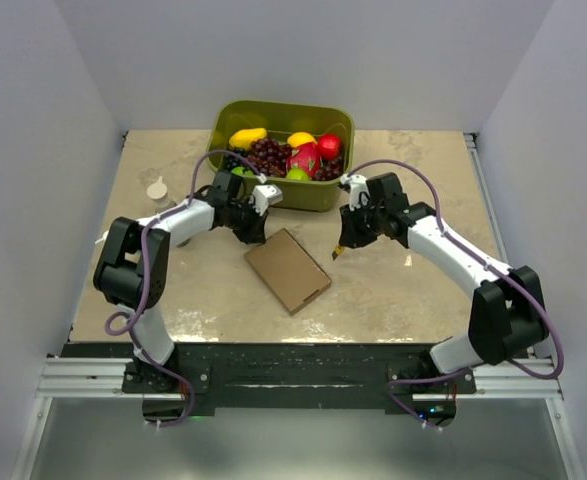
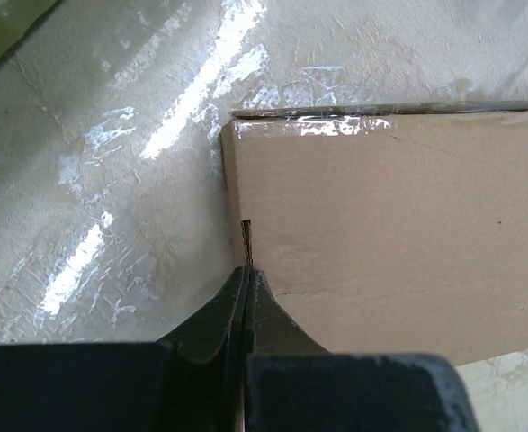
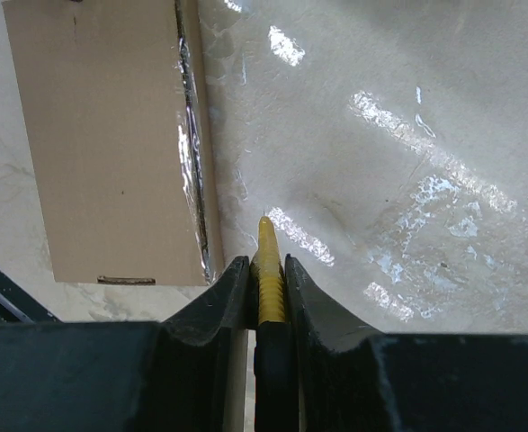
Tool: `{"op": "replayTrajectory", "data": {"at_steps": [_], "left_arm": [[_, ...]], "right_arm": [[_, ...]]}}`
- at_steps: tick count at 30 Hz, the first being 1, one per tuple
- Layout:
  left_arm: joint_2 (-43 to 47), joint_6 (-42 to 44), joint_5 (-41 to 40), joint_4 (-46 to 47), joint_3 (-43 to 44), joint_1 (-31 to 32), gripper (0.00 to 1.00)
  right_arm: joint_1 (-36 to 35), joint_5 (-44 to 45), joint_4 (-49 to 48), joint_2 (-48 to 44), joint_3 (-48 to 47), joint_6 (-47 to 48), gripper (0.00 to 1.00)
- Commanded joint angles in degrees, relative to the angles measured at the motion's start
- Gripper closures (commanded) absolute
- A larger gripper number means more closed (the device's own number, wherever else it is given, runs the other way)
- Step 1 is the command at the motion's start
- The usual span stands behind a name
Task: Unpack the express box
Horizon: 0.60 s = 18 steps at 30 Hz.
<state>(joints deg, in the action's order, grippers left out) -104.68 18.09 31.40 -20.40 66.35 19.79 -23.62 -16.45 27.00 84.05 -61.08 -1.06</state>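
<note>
Left claw [image 1: 257, 236]: jaws were pressed fully together with nothing between them, parked at the box's left-hand edge.
Left claw contact: in the left wrist view the tips [image 2: 247, 272] met the cardboard edge beside a small notch. Whether they pressed on it or only stood against it was hard to tell.
Express box [image 1: 287, 270]: lay flat and closed on the surface [image 1: 173, 290], midway between the two claws.
Box long axis: ran on a diagonal, from its far-left corner toward its near-right corner as seen from above.
Clear tape [image 3: 192, 162]: ran along the box's long right-hand edge, glossy and apparently uncut.
Right claw [image 1: 339, 250]: closed on a yellow pointed tool [image 3: 265, 238], the tip poking out past the jaws and aimed down at the surface.
Tool tip to box: just beside the taped edge, on its right, over bare surface and apart from the cardboard.
Direction of box from right claw: to the claw's left, with the taped edge lying roughly parallel to the tool's own line.
Nearer arm: the left, already at the box; the right stood close but clear.
Coming move, as a judgement: the tool tip likely needed to shift left onto the tape line, then travel along the long axis while the left claw steadied the box.
</note>
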Motion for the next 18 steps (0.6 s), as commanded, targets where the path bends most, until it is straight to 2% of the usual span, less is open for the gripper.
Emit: {"op": "replayTrajectory", "data": {"at_steps": [1,6,14,18], "left_arm": [[-2.4,4.8,0.3,-6.8,-0.3,0.6,1.0],[-0.1,6.1,1.9,-7.7,0.9,0.7,1.0],[11.2,7.2,2.4,-2.8,5.3,0.7,1.0],[13.5,9.8,2.4,-2.8,7.3,0.9,1.0]], "right_arm": [[0.0,-0.7,-2.1,0.4,-3.1,0.7,1.0],[0.0,0.2,-1.9,0.3,-4.3,0.8,1.0],[0.0,2.2,-1.8,0.1,-5.8,3.0,1.0],[0.0,2.3,-2.0,0.5,-6.4,3.1,1.0]]}}
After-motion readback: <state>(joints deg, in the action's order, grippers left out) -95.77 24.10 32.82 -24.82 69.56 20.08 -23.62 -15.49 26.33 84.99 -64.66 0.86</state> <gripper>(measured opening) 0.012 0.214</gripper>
